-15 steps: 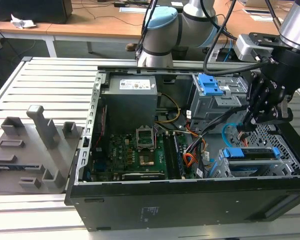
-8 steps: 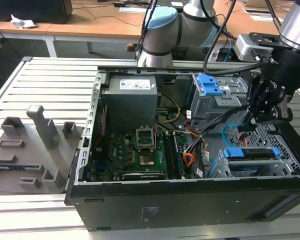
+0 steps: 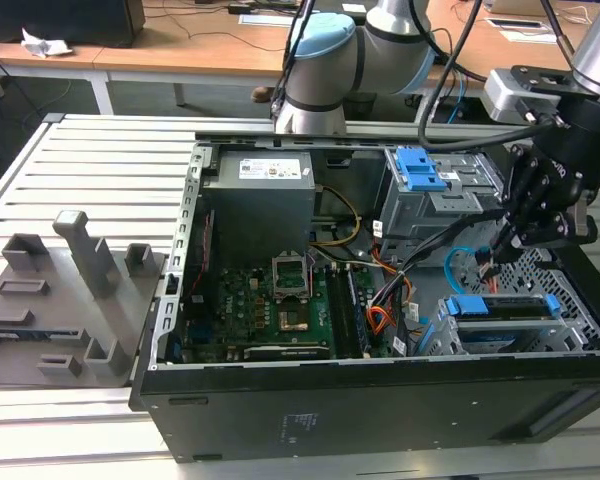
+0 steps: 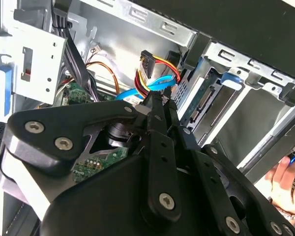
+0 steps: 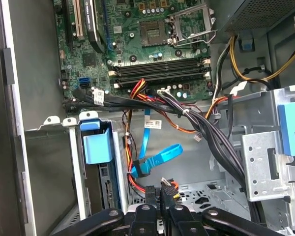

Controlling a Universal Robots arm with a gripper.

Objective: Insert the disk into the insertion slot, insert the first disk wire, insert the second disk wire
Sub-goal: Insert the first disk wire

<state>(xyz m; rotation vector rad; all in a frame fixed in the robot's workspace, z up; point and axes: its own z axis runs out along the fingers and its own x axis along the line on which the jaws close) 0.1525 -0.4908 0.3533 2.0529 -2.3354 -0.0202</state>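
The disk (image 3: 500,305) is seated in the insertion slot (image 3: 442,338); at its 12 o'clock the first disk wire (image 5: 168,185) is pinched by the hand (image 3: 507,245), prob for plugging.

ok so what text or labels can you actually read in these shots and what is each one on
Nothing is sharp enough to quote.
white sticker on the power supply: print too small to read
white tag on the second disk wire: blurred
pale marks on the case wall: too small
motherboard lettering: too small
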